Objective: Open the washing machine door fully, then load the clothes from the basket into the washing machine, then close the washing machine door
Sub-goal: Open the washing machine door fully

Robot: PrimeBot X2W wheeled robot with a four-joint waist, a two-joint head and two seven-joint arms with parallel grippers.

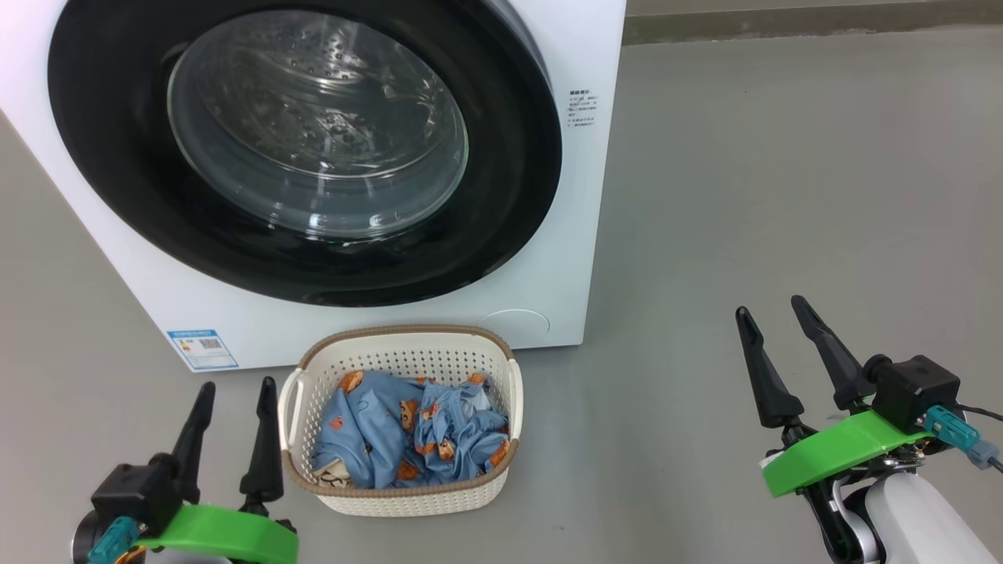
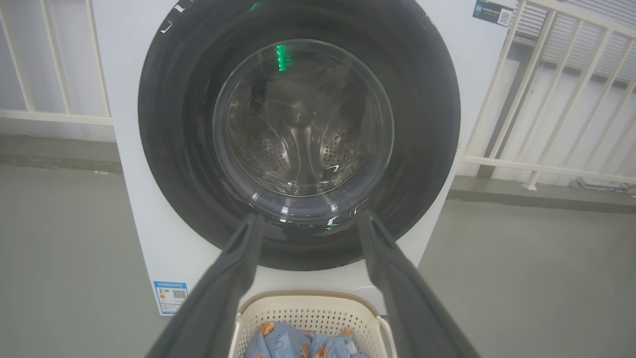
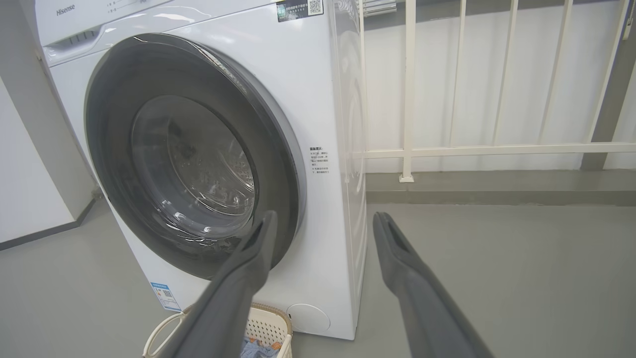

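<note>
Long dark fingers of the left gripper [image 1: 238, 384] rise at the lower left of the head view, spread wide and empty. The right gripper [image 1: 769, 305], at the lower right, is just as wide apart and holds nothing.

Nearer the left one, a small cream-white perforated plastic basket [image 1: 407, 501] with a brown woven-look rim sits on the grey floor [image 1: 783, 196], just in front of the big white front-loading washing machine [image 1: 580, 235]. Its long axis runs left to right along the machine's front, and its mouth faces up. Crumpled light blue clothes [image 1: 407, 439] printed with orange-brown bears lie inside.

Above it, the round door [image 1: 517, 157], with a glossy black rim and a bulging glass centre, lies shut and faces the robot.

From the left wrist, the 2 fingers frame the door squarely, with the perforated steel drum [image 2: 303, 149] showing through the glass. From the right wrist the machine is seen at an angle, which adds its white side panel [image 3: 348, 124], the top control panel [image 3: 99, 20] and a white railing [image 3: 407, 89].
</note>
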